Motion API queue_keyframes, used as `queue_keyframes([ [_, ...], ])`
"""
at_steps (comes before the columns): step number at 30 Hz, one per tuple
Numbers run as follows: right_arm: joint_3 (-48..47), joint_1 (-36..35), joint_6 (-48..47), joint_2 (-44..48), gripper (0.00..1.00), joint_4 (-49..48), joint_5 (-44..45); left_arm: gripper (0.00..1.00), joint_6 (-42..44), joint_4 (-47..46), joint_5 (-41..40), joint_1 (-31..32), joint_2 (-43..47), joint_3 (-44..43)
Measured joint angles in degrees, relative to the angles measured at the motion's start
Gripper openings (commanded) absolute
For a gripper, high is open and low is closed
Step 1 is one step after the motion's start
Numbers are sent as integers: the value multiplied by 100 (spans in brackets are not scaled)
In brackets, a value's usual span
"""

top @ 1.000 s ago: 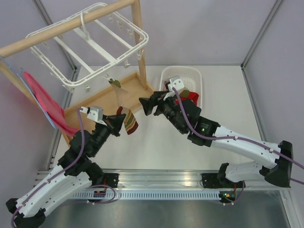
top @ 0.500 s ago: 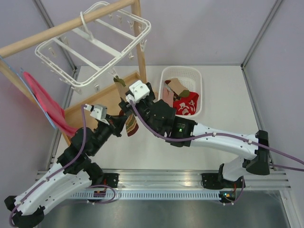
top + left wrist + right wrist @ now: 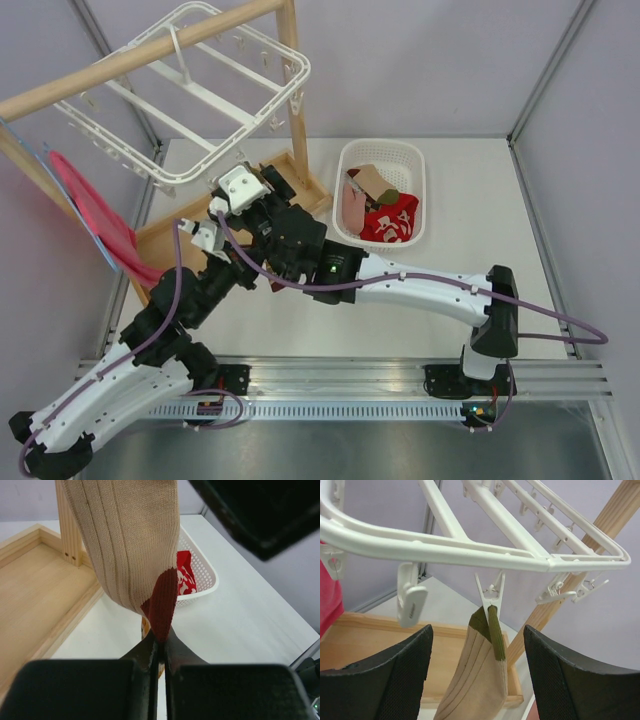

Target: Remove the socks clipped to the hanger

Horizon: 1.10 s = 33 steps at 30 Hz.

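A beige ribbed sock with an olive cuff and a dark red toe hangs from a clip on the white hanger. The hanger hangs on the wooden bar in the top view. My right gripper is open, one finger on each side of the sock's cuff just below the clip, not touching it. My left gripper is shut on the sock's red heel, with the beige part stretched above it. In the top view my right arm hides the sock.
A white mesh basket at the back right holds red, pale pink and brown checkered socks. The wooden rack has a post and a base tray. A red cloth hangs at the left.
My right arm has swung left from over the basket to the hanger, and its open gripper now flanks the clipped cuff. The hanger has swayed. My left gripper has kept hold of the heel.
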State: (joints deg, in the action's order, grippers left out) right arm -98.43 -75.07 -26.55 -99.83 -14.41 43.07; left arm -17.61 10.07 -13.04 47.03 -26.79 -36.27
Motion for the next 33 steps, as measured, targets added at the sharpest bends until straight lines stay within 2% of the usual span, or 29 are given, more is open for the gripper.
queue_keyframes([
  [10, -839, 31, -400, -752, 78, -15, 258, 2, -35, 61, 15, 44, 179, 0],
  [16, -960, 92, -468, -802, 78, -13, 297, 2, -35, 79, 13, 74, 245, -2],
  [22, -1189, 219, -413, -804, 73, 168, 181, 2, -35, 90, 9, 107, 258, -2],
  [28, -1519, 328, -227, -807, 55, 514, -103, 2, -35, 92, -9, 111, 258, -2],
  [33, -1646, 402, -70, -870, 28, 793, -323, 2, -35, 94, -13, 111, 258, -2],
])
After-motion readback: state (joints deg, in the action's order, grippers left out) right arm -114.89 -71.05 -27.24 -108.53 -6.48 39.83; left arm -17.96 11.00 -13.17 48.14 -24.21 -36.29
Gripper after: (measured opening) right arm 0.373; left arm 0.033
